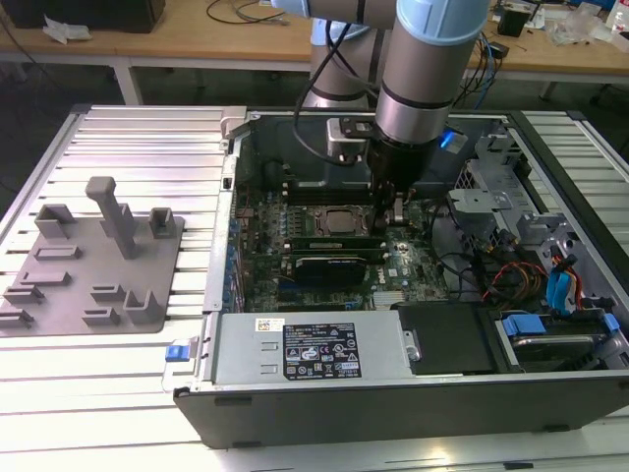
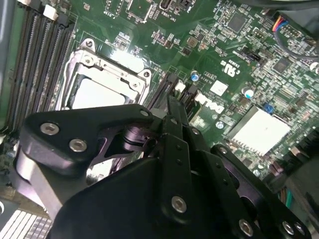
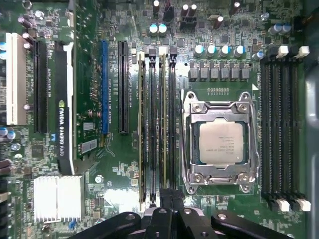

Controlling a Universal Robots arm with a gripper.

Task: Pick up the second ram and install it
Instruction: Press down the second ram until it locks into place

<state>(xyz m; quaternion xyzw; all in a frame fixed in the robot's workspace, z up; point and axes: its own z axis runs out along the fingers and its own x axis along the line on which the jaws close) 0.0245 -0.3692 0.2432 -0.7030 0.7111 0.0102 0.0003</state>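
In the first wrist view, two thin green sticks stand seated in the memory slots beside the processor socket [image 3: 221, 142]. The second ram [image 3: 162, 124] is the one nearer the socket, and the other stick [image 3: 142, 124] sits two slots away. My gripper [image 3: 167, 201] is shut, its black fingers together directly over one end of the second ram. I cannot tell whether they touch it. In the exterior view the gripper [image 1: 393, 218] reaches down into the open computer case, right beside the socket [image 1: 339, 220]. The second wrist view shows the closed fingers [image 2: 172, 107] pointing at those slots.
A black expansion card [image 3: 64, 99] stands in a slot further from the socket, near a finned heat sink [image 3: 57, 196]. Empty memory slots [image 3: 281, 124] lie on the socket's other side. A grey fixture plate [image 1: 93, 261] sits at the exterior view's left, outside the case. Cables and drive cages [image 1: 550, 285] crowd the right.
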